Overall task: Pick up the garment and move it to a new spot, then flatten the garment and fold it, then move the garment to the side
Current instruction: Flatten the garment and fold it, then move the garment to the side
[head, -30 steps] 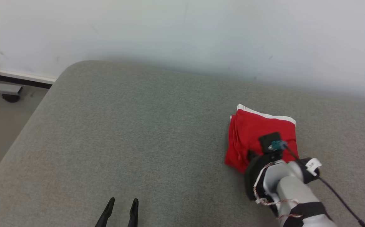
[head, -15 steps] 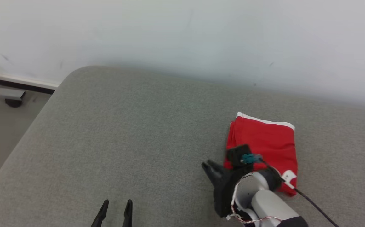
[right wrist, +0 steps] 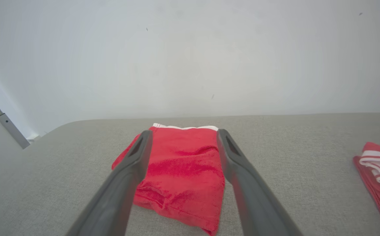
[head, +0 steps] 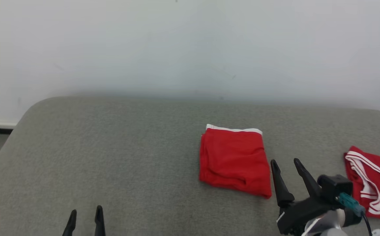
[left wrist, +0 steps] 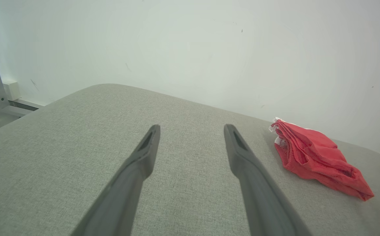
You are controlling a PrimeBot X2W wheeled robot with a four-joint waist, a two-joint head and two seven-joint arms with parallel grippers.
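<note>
At lower right the right gripper gapes wide and empty, tips just beside the right edge of the folded red garment, centre-right. The left gripper, likewise spread and empty, sits lower left over the wide grey cushion.

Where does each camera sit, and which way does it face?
Head view: on the robot's head, looking down at the grey cushion and folded red garment; left end effector lower left, right end effector lower right.
Left wrist view: on the left wrist, looking along its fingers across the cushion to the wall.
Right wrist view: on the right wrist, its fingers pointing toward the garment.
Shared: all three show the garment.
</note>
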